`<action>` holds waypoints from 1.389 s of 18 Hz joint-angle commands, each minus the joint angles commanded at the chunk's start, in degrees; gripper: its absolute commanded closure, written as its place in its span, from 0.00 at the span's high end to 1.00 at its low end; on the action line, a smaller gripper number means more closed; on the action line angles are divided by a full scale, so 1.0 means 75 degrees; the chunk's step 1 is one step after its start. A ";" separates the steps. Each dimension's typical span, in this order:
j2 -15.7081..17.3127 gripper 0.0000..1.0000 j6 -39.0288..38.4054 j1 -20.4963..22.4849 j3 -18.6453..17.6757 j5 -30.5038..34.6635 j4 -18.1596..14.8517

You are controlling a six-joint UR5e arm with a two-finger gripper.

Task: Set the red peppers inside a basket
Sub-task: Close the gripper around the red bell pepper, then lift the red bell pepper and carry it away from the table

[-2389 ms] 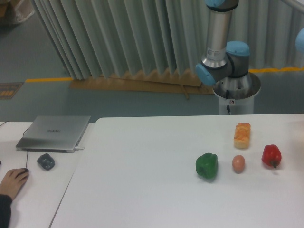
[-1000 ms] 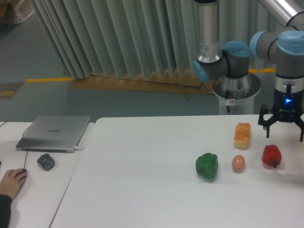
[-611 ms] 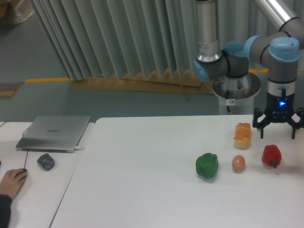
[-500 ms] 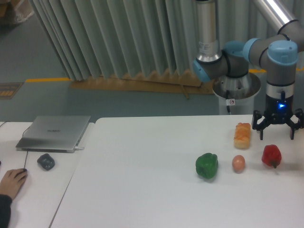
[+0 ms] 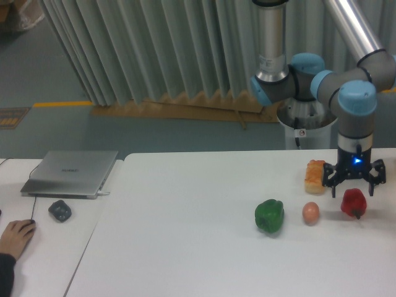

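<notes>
Hand [image 5: 353, 190] spread over red pepper [image 5: 354, 203] — stem down-front

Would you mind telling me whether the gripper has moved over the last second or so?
Yes. The gripper has come down and shifted left, away from the right edge of the picture, so its open fingers now straddle the top of the red pepper, just right of the bread.

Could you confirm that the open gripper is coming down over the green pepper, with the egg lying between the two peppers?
Not quite: the fixed camera shows the open gripper over the red pepper, not the green pepper. The egg does lie between the two peppers.
</notes>
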 joint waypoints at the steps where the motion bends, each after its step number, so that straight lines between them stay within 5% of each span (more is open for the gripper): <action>1: -0.0012 1.00 0.0000 0.0000 0.0011 0.0000 0.0012; 8: -0.0047 0.98 0.0094 0.0047 0.0070 0.0000 0.0012; 12: -0.0071 0.66 0.0292 0.0059 0.0117 0.0000 0.0012; 17: -0.0094 0.44 0.0375 0.0070 0.0211 0.0000 -0.0011; 22: -0.0024 0.43 0.0410 0.0094 0.0444 -0.0023 -0.0058; 25: 0.0395 0.40 0.0422 0.0199 0.0655 -0.0093 -0.0175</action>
